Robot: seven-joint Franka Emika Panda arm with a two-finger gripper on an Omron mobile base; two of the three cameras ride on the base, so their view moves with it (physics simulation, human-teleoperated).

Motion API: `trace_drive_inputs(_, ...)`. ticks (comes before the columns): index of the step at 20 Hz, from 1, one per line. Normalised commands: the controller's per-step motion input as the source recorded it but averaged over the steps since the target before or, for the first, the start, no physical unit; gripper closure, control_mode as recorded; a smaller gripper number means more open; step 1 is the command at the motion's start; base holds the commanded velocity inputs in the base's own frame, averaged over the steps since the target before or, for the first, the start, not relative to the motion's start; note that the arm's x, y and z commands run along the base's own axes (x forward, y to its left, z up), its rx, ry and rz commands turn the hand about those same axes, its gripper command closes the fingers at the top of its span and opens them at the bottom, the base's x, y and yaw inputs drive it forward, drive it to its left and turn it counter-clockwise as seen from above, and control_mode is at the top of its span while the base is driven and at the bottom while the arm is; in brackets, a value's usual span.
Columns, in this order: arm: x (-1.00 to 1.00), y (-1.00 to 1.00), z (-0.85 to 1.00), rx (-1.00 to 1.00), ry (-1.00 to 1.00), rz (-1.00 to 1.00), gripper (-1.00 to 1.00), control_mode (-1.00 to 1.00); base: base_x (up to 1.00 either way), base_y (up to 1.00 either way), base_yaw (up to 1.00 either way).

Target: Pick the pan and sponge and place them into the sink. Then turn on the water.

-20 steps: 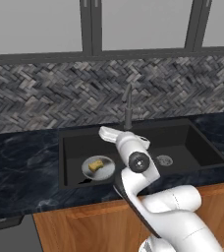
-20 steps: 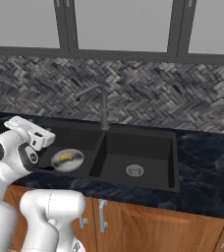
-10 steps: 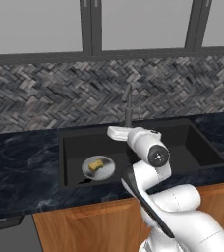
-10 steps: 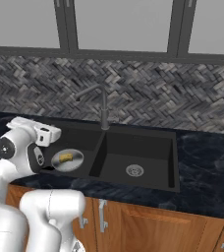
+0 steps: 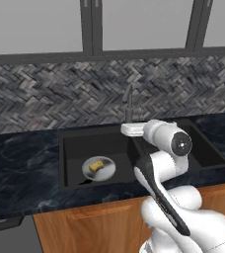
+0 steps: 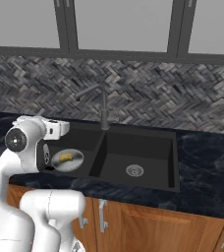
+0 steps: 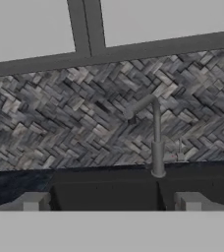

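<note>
The pan lies flat on the floor of the left basin of the black sink, with the yellow sponge resting in it. My gripper hovers above the sink's middle, to the right of the pan, and faces the grey faucet. It is open, its fingertips wide apart with nothing between them. The white hand is well above the counter. No water is in view at the spout.
A round silver drain sits in the right basin. Dark marble counter surrounds the sink, a herringbone backsplash stands behind it, and grey wall cabinets sit above. Wooden cabinet fronts run below the counter.
The hand has swung right from above the pan toward the sink's middle and the faucet. The gripper stays open; pan and sponge have not moved.
</note>
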Motion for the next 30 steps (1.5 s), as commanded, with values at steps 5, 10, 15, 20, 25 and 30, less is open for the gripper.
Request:
trace_drive_inputs(5,-0.2,-0.42,0.09,-0.06,-0.06,0.08,-1.0,-1.0,0.0,0.0,0.0)
trace_drive_inputs(10,-0.23,-0.4,0.0,-0.04,-0.05,0.1,-1.0,-1.0,0.0,0.0,0.0)
trace_drive_inputs(15,-0.09,-0.38,-0.11,-0.03,-0.04,0.12,-1.0,-1.0,0.0,0.0,0.0)
trace_drive_inputs(20,-0.01,-0.36,-0.08,-0.02,-0.06,0.13,-1.0,-1.0,0.0,0.0,0.0)
trace_drive_inputs(25,-0.03,-0.33,-0.05,-0.01,-0.05,0.12,-1.0,-1.0,0.0,0.0,0.0)
trace_drive_inputs(30,0.07,-0.23,-0.1,0.0,-0.04,0.11,-1.0,-1.0,0.0,0.0,0.0)
